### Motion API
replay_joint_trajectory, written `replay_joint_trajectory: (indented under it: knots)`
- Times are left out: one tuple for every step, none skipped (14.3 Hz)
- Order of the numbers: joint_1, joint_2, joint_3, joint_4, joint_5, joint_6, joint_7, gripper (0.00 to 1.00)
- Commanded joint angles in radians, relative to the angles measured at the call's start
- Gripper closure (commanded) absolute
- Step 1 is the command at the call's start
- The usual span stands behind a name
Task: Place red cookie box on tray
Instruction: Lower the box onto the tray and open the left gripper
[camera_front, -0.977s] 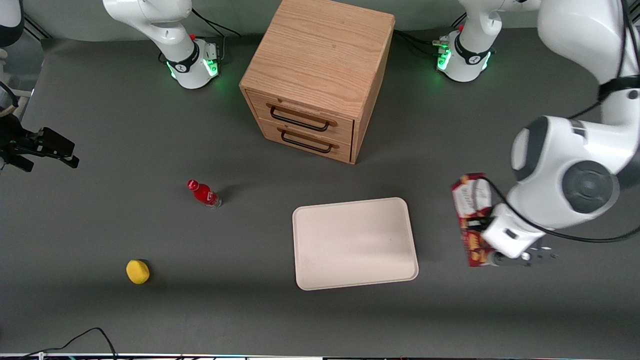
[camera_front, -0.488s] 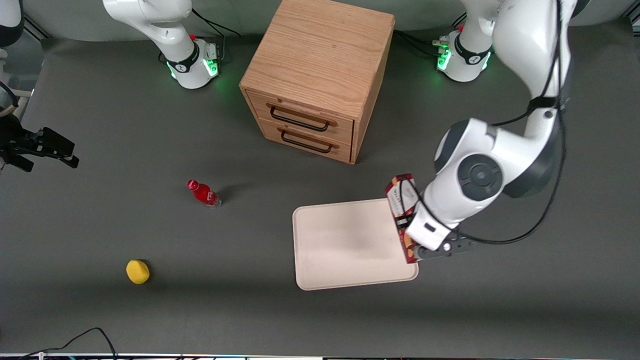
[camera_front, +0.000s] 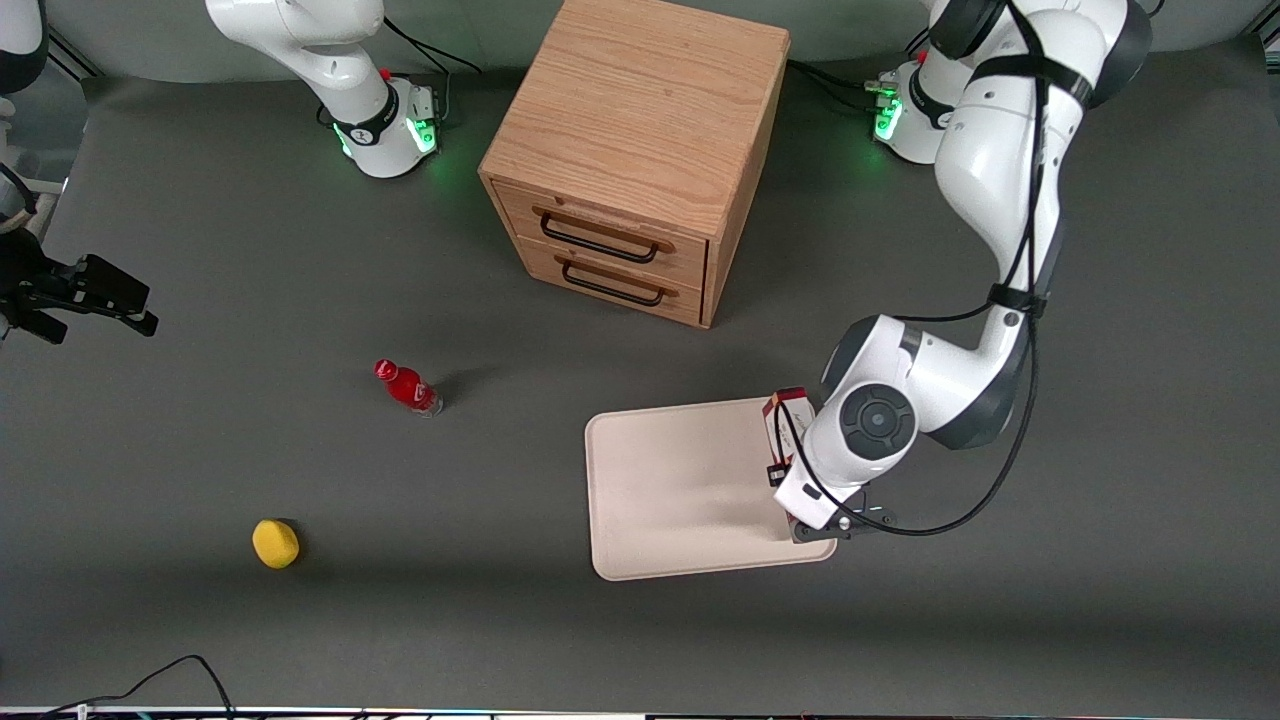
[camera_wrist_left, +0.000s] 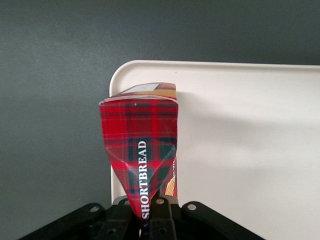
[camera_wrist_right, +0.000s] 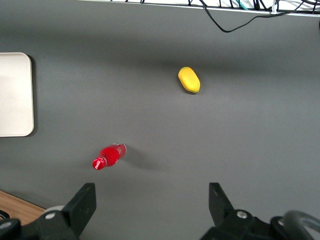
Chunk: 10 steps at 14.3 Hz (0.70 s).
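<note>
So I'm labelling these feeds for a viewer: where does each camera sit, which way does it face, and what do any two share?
Front view: high, facing the arms, looking down on the table; shows both arms, the gripper and red cookie box over the tray.
Left wrist view: on the working wrist, looking along the gripper, shut on the box, over the tray.
Right wrist view: on the parked wrist, looking down; own fingers, red bottle, yellow object, tray.
All share the tray.

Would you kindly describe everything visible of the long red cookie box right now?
The long red tartan cardboard cookie box reads "SHORTBREAD" in white, with a pale end panel. The left arm's gripper is shut on it, creasing the carton where it is pinched. It is over the edge strip of the cream-white rectangular tray at the working arm's end; contact cannot be judged.
</note>
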Motion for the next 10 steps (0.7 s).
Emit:
replay_joint_trajectory:
  knots:
    - [-0.026,0.036,0.007,0.032,0.03,0.011,0.037,1.0]
    - [-0.028,0.046,0.007,0.033,0.041,0.011,0.037,1.0]
    - [-0.029,0.054,0.007,0.033,0.053,0.012,0.043,1.0]
    - [-0.031,0.057,0.007,0.035,0.055,0.012,0.052,1.0]
    - [-0.031,0.057,0.007,0.035,0.055,0.011,0.069,1.0]
    - [-0.031,0.056,0.007,0.036,0.053,0.006,0.09,0.99]
    - [-0.029,0.054,0.007,0.036,0.053,0.006,0.095,0.74]
    - [-0.029,0.051,0.007,0.036,0.055,0.006,0.095,0.45]
    - [-0.028,0.046,0.007,0.036,0.055,0.004,0.1,0.05]
    - [-0.026,0.039,0.008,0.036,0.055,-0.006,0.1,0.0]
